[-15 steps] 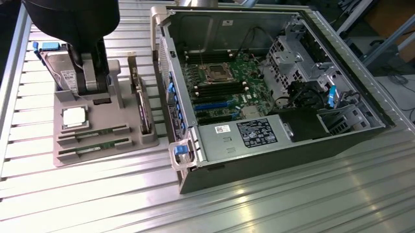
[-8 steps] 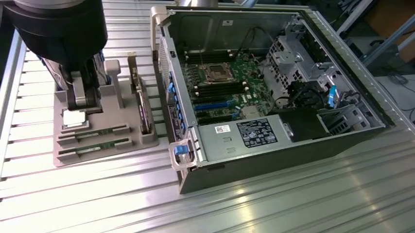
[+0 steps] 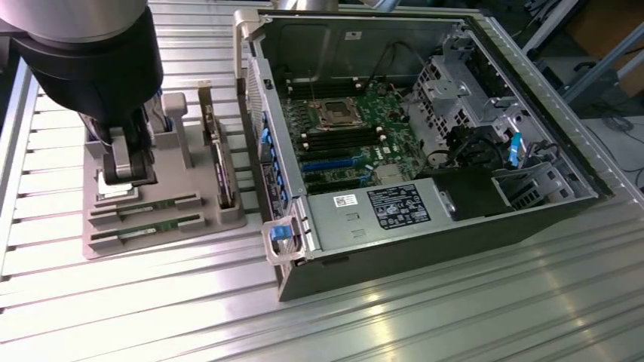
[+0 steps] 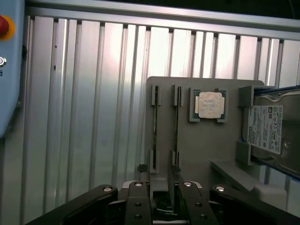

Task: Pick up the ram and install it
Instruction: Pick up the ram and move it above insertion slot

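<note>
Two ram sticks lie edge-up in slots of the grey holder tray at the exterior view's left. From the wrist they show as two thin dark lines running along the tray. My gripper hangs over the tray, well above the near end of the sticks. Its fingers stand apart, open, with nothing between them; the gripper hovers over the near ends of both sticks. The open computer case with its motherboard lies at the exterior view's right.
On the tray there is also a square silver processor, a hard drive and an upright expansion card. A red stop button sits on a pale panel. The ribbed aluminium table stretches in front of the case.
</note>
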You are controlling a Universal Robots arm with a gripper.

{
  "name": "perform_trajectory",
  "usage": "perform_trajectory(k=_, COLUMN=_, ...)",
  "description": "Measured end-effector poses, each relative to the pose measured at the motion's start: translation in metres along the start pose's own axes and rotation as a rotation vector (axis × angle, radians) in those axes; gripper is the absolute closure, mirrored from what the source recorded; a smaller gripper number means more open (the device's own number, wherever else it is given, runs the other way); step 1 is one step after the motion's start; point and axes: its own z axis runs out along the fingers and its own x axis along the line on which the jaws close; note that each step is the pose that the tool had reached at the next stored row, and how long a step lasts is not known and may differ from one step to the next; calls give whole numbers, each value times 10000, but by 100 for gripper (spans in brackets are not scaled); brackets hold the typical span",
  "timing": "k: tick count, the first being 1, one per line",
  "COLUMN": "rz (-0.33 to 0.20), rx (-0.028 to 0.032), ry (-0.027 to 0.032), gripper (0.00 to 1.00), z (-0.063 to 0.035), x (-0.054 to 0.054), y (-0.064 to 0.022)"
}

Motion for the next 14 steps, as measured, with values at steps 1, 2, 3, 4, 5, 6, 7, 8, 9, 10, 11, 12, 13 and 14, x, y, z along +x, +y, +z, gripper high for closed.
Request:
perform_trajectory(k=1, rz=0, rx=0, ry=-1, gripper=70, z=25, x=1, y=-1)
perform_trajectory(k=2, rz=-1, rx=0, ry=-2, gripper=70, z=38, x=1, y=-1)
perform_trajectory(k=3, rz=-1, rx=0, ry=-2, gripper=70, z=53, x=2, y=-1)
perform_trajectory(k=4, rz=-1, rx=0, ry=-3, gripper=70, z=69, x=2, y=-2)
perform_trajectory(k=5, rz=-1, rx=1, ry=-5, gripper=70, z=80, x=2, y=-2)
perform_trajectory(k=6, rz=-1, rx=0, ry=-5, gripper=70, z=91, x=2, y=-2)
perform_trajectory(k=7, rz=-1, rx=0, ry=-6, gripper=70, z=112, x=2, y=-3)
perform_trajectory(k=8, rz=-1, rx=0, ry=-5, gripper=70, z=131, x=3, y=-3)
perform_trajectory(k=9, rz=-1, rx=1, ry=-6, gripper=70, z=154, x=4, y=-4)
perform_trajectory(k=10, rz=0, rx=0, ry=-6, gripper=70, z=181, x=4, y=-4)
perform_trajectory(k=11, rz=-1, rx=0, ry=-5, gripper=70, z=199, x=4, y=-4)
perform_trajectory(k=12, rz=-1, rx=0, ry=-5, gripper=70, z=221, x=5, y=-4)
perform_trajectory(k=13, rz=1, rx=0, ry=-6, gripper=70, z=245, x=4, y=3)
perform_trajectory(k=14, rz=0, rx=-1, ry=-4, gripper=70, z=262, x=4, y=13)
